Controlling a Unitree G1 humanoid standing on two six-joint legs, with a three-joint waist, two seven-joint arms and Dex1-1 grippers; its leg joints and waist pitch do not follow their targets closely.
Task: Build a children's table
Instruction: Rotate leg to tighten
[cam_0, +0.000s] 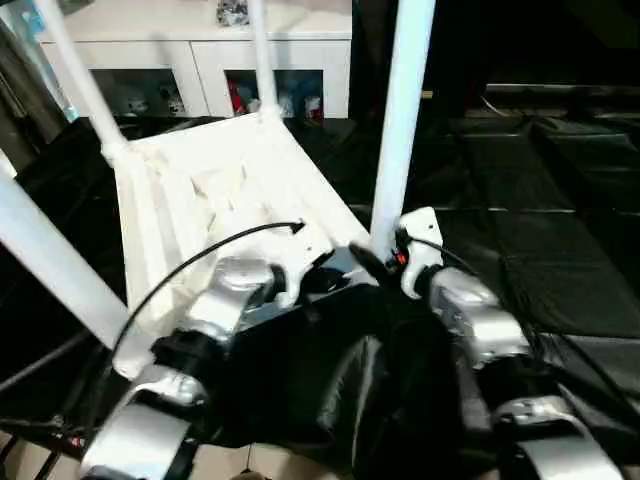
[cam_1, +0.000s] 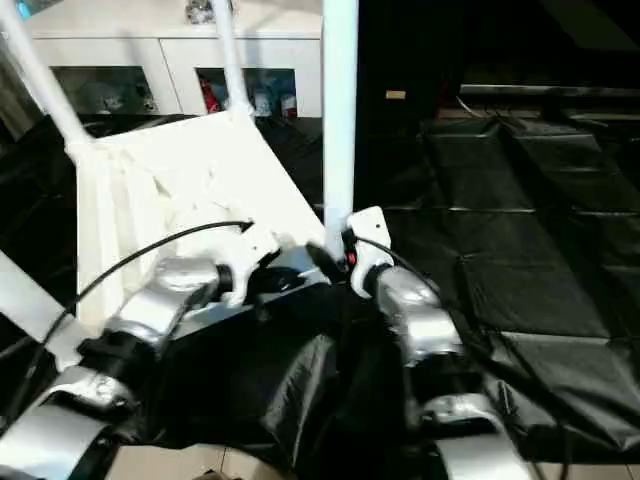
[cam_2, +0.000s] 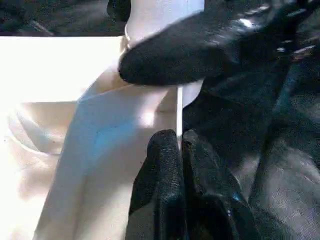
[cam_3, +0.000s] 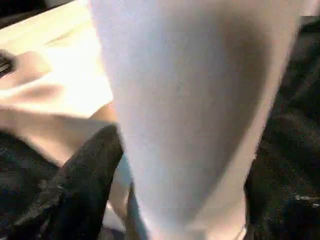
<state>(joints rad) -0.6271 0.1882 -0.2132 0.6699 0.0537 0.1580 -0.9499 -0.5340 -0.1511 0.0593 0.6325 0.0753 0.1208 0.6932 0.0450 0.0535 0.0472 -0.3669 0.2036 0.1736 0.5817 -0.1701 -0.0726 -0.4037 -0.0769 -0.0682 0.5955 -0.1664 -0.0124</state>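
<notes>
The table (cam_0: 215, 190) lies upside down on black sheeting (cam_0: 560, 250), its ribbed underside facing up and tilted, with 4 legs (cam_0: 403, 110) standing up from the corner sockets. The left gripper (cam_2: 181, 150) is closed with the thin white rim of the top between its fingers, its tips at the near edge of the top, just beside the near right leg. The right gripper (cam_0: 372, 262) sits at the base of that leg, one black finger (cam_3: 85, 175) against it; whether it grasps the leg I cannot tell. A white cabinet (cam_0: 190, 50) stands behind.
</notes>
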